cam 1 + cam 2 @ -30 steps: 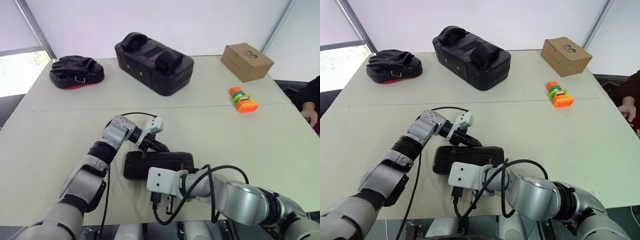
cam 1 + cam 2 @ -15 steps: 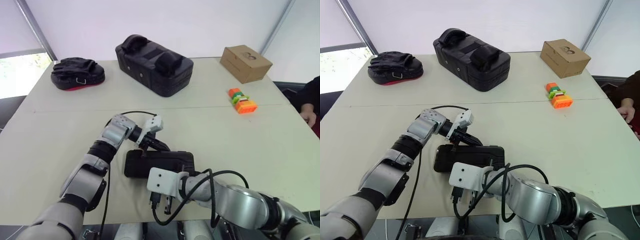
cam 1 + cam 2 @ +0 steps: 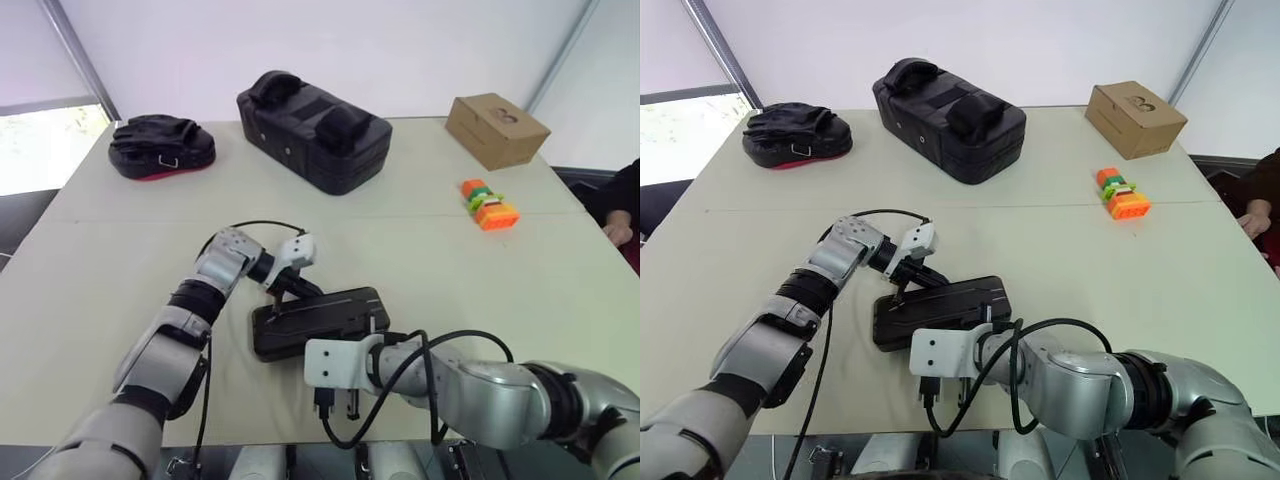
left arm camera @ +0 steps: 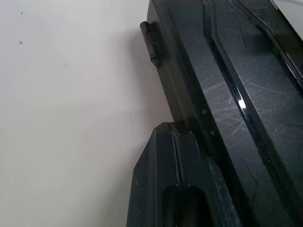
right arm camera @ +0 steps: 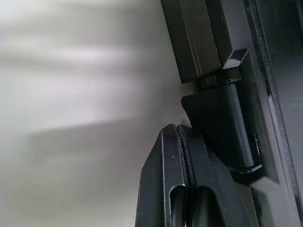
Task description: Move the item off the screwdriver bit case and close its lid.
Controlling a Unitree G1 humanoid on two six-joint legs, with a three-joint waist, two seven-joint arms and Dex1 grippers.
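Case: scratched, glossy black plastic rectangular screwdriver bit case (image 3: 318, 320) lying near the beige table's (image 3: 500, 290) front edge, lid looking closed, bearing small embossed triangles.
Left gripper (image 4: 176, 124): fingers pressing together, empty, touching the case's far edge.
Right gripper (image 5: 179, 126): fingers pressing together, empty, touching the front latch.

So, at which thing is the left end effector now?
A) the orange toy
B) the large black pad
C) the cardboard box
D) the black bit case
D: the left end effector is at the far edge of the black bit case, with the cardboard box far off.
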